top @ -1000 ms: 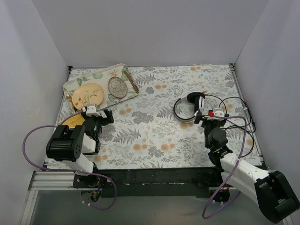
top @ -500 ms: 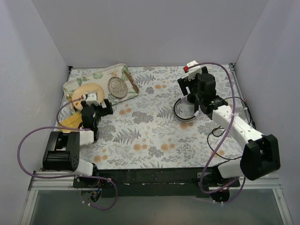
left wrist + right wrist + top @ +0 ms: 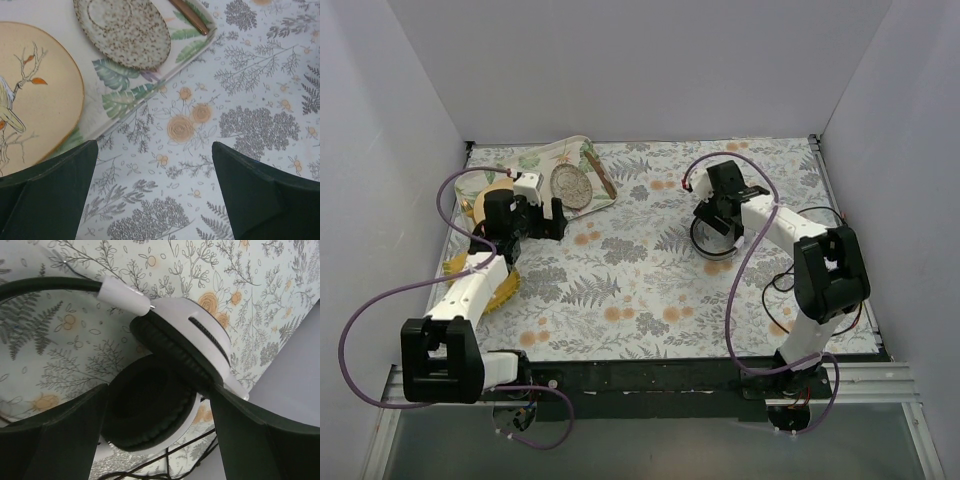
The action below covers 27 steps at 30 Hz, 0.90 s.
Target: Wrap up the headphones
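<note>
No readable text, label, brand, number or sign appears in any view.

Your widest free passage is the middle of the table (image 3: 640, 290). At the far left, the tray (image 3: 542, 158) and its plates (image 3: 570, 185) block the way. On the right, the headphones (image 3: 200, 330) and their loose black cable (image 3: 825, 212) crowd the side wall (image 3: 900, 150).

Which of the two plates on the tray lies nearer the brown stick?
The speckled grey plate, almost beside the brown stick near the corner of the tray; the cream plate with the branch drawing lies farther off.
</note>
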Each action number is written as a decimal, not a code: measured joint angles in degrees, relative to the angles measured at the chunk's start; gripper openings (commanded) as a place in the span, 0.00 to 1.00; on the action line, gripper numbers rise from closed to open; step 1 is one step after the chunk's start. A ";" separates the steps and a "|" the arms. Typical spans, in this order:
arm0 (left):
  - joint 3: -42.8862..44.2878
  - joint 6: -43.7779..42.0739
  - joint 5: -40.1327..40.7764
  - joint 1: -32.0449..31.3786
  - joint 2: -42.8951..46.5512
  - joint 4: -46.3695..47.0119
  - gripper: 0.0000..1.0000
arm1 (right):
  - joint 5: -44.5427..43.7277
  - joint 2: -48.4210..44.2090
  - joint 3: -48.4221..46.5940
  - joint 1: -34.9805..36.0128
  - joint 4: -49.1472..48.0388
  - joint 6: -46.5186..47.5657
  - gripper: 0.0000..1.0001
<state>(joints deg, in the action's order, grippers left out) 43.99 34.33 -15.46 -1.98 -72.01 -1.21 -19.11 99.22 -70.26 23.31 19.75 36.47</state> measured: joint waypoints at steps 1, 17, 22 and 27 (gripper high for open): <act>0.02 -0.13 -0.15 0.00 0.76 -2.03 0.98 | -0.85 1.07 -0.76 -0.04 0.46 1.11 0.89; 0.15 -2.91 -2.14 0.00 10.10 -11.69 0.98 | -12.24 13.22 -11.04 -0.28 1.33 11.69 0.89; 0.15 -3.28 -2.14 0.00 10.10 -12.31 0.98 | -11.93 16.20 -15.61 -0.39 1.57 13.29 0.90; 0.15 -3.65 -2.12 0.00 10.10 -12.41 0.98 | -7.54 17.59 -19.10 -1.18 4.92 14.14 0.89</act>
<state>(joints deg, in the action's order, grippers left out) 44.14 30.68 -17.58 -1.98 -61.91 -13.63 -26.65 116.81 -89.36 22.13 24.67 50.61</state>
